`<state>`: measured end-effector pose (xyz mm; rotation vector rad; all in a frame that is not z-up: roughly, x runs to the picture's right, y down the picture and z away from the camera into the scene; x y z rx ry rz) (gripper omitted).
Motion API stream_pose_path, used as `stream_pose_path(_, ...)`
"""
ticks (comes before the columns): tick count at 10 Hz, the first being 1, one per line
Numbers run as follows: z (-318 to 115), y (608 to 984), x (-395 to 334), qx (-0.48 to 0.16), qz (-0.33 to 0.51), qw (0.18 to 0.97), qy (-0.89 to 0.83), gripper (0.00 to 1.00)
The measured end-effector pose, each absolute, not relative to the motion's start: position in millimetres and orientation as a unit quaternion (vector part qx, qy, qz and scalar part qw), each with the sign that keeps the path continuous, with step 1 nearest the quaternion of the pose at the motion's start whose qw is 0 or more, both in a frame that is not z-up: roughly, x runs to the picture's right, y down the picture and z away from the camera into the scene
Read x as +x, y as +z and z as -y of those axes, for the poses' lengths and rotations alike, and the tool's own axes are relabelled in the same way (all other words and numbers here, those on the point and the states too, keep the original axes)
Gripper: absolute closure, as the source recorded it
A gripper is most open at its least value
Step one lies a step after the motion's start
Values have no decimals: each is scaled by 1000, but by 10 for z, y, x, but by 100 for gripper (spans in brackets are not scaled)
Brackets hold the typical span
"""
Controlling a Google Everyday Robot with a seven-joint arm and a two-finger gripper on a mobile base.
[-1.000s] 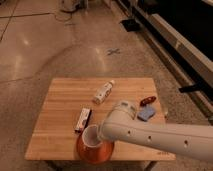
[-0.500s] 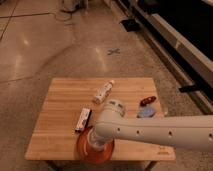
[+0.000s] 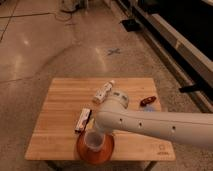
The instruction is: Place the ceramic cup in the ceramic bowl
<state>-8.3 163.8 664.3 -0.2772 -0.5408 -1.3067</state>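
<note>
The orange-red ceramic bowl (image 3: 95, 151) sits at the front edge of the wooden table (image 3: 60, 102). The small white ceramic cup (image 3: 93, 140) stands upright within the bowl's rim; I cannot tell whether it rests on the bowl's bottom. My gripper (image 3: 101, 131) is at the end of the thick white arm (image 3: 150, 125), which reaches in from the right. It is right at the cup's upper right side and mostly hidden under the wrist.
A white labelled bottle (image 3: 103, 92) lies near the table's middle back. A flat snack bar (image 3: 83, 120) lies just left of the arm, close behind the bowl. A dark red object (image 3: 147, 101) lies at the right side.
The arm has swung a little left and higher, and the cup has come down from the bowl's back edge to within its rim. Bottle, bar and bowl have not moved.
</note>
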Motion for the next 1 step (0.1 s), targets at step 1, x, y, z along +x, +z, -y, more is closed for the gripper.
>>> stream_pose_path(1, -1595, 6607, -10, -129, 246, 753, -596, 24)
